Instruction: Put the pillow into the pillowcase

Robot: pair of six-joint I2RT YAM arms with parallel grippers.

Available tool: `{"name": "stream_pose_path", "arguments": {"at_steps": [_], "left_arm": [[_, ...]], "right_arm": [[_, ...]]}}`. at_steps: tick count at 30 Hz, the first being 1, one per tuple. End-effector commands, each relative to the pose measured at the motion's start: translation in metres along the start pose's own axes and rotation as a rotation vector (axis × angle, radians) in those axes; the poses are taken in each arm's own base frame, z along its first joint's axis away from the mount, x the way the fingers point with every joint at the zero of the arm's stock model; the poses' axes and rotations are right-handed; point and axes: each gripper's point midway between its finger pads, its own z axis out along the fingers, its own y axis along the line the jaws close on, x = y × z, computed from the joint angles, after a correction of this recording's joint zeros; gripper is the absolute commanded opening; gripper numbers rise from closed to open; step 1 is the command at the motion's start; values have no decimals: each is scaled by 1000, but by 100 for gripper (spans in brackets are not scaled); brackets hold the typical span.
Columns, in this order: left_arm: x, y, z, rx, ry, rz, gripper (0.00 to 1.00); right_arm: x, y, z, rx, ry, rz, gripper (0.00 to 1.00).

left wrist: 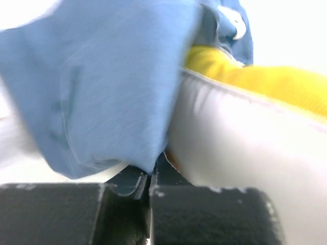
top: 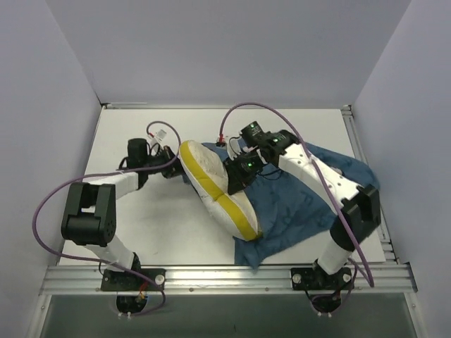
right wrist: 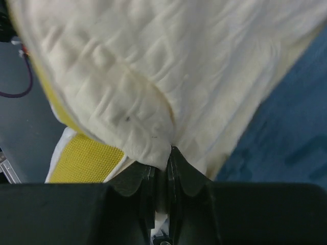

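In the top external view I see the pillow (top: 208,179) tilted up on edge near the middle of the table (top: 162,225), its yellow edge facing the near side. Its right part lies over the pillowcase (top: 296,211), which is spread flat to the right. The left gripper (top: 173,169) sits at the pillow's far-left corner and the right gripper (top: 238,174) rests on the pillow's upper face. From this height I cannot tell how either pair of jaws stands. In the left wrist view, the left gripper (left wrist: 150,178) has its jaws together, with a hanging fold of the blue pillowcase (left wrist: 102,87) running down into the seam between the fingertips (the contact point itself is blurred). The pillow (left wrist: 245,143) presses in from the right, just beside that fold. In the right wrist view, the right gripper (right wrist: 167,158) has its jaws clamped on a pinch of the pillow's (right wrist: 179,66) quilted cream cover. The pillowcase (right wrist: 291,132) lies below on the right.
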Motion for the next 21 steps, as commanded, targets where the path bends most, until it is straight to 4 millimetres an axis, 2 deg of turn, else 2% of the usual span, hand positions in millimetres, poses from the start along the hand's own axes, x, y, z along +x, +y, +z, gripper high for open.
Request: {"name": "stream_pose_path", "arguments": {"at_steps": [1, 2, 4, 6, 7, 10, 11, 12, 13, 14, 16, 18, 19, 21], "left_arm": [[0, 11, -41, -146, 89, 156, 17], [2, 12, -44, -159, 105, 151, 32], [4, 14, -53, -178, 126, 134, 48], [3, 15, -60, -191, 125, 134, 49], [-8, 15, -70, -200, 95, 152, 48], [-16, 21, -92, -230, 83, 173, 51], [-22, 18, -96, -231, 75, 208, 60], [-23, 16, -99, -234, 77, 242, 65], [-27, 15, -100, -231, 84, 328, 69], [-33, 8, -98, -220, 79, 373, 77], [-38, 10, -91, -221, 113, 545, 80], [-44, 14, -77, -244, 159, 670, 82], [-41, 13, -64, -234, 207, 778, 82], [-34, 19, -40, -246, 301, 877, 83]], "right_arm": [[22, -44, 22, 123, 113, -6, 0], [15, -34, 26, 86, 104, -7, 0], [11, -26, 34, 62, 113, -31, 2], [14, -15, 34, 31, 138, -102, 0], [19, -15, 34, 41, 158, -120, 0], [54, -35, 30, 103, 295, -163, 0], [63, -41, 28, 118, 322, -184, 0], [76, -49, 23, 143, 351, -199, 8], [79, -51, 18, 147, 346, -187, 27], [79, -51, 13, 147, 328, -167, 37], [74, -48, -9, 138, 243, -83, 56], [75, -42, -31, 150, 173, -61, 61], [88, -47, -37, 176, 185, -33, 61], [104, -49, -55, 237, 187, -18, 62]]}}
